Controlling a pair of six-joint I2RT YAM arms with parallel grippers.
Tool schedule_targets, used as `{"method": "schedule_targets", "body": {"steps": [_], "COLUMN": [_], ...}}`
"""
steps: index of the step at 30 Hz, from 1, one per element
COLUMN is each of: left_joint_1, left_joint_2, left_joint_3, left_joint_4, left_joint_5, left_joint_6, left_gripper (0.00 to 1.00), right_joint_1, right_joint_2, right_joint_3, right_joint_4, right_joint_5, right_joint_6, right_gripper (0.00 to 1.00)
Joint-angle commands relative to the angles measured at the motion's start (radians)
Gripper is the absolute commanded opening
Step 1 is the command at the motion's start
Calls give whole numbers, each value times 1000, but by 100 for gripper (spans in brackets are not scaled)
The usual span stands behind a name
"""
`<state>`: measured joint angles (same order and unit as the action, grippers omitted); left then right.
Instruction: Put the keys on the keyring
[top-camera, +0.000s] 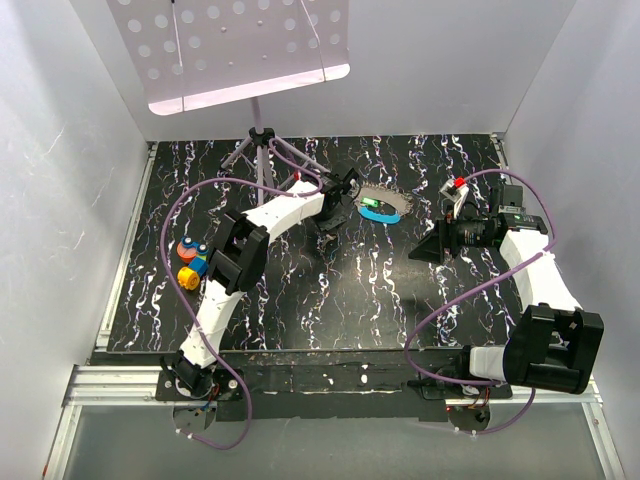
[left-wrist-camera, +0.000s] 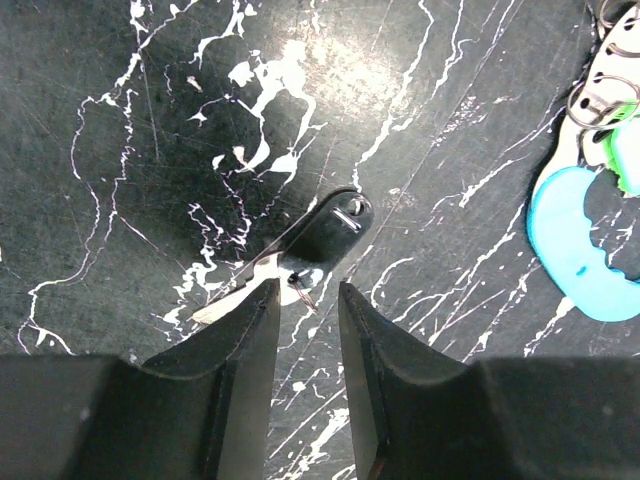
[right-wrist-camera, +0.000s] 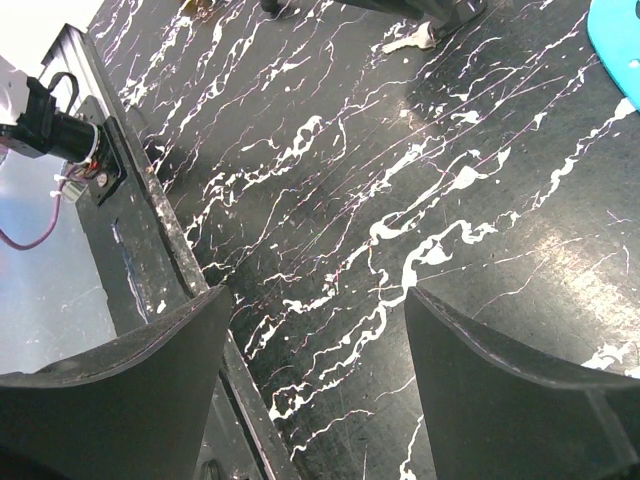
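Left gripper at a key; right gripper well apart.
Top view: your left arm is nearer, with the keyring just to its right. Left wrist: the key lies diagonally, black head ahead, neck between narrow-set fingers; whether they pinch it is unclear. Right wrist: jaws wide apart, empty.

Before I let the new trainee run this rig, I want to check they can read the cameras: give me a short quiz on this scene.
1. In the left wrist view, the blue keyring lies on which side of the black-headed key? A) left B) right C) underneath it
2. True or false: the right gripper is shut on a key.
3. Which arm's gripper has its fingertips either side of the key?
Key: 1 B. 2 False; its jaws stand wide open over bare mat. 3 The left gripper.
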<state>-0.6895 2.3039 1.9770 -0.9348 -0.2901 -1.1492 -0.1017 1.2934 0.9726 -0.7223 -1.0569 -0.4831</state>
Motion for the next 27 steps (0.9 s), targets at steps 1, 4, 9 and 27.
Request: {"method": "schedule_targets", "body": {"steps": [1, 4, 9, 27], "left_joint_1": [-2, -1, -2, -2], "left_joint_2": [5, 8, 6, -3], "left_joint_3": [45, 48, 37, 2], "left_joint_4": [1, 2, 5, 13], "left_joint_5": [12, 17, 28, 52], "left_joint_6": [-24, -26, -33, -47], "left_gripper": [29, 27, 25, 25], "right_joint_1": [-3, -3, -1, 2], "right_joint_2": [-3, -3, -3, 0], "right_joint_3": [38, 40, 43, 48], "right_joint_4": [-14, -14, -17, -25], "right_joint_5": [-14, -15, -17, -20], "right_joint_6": [-20, -20, -23, -26], "right_gripper": [79, 79, 79, 79]}}
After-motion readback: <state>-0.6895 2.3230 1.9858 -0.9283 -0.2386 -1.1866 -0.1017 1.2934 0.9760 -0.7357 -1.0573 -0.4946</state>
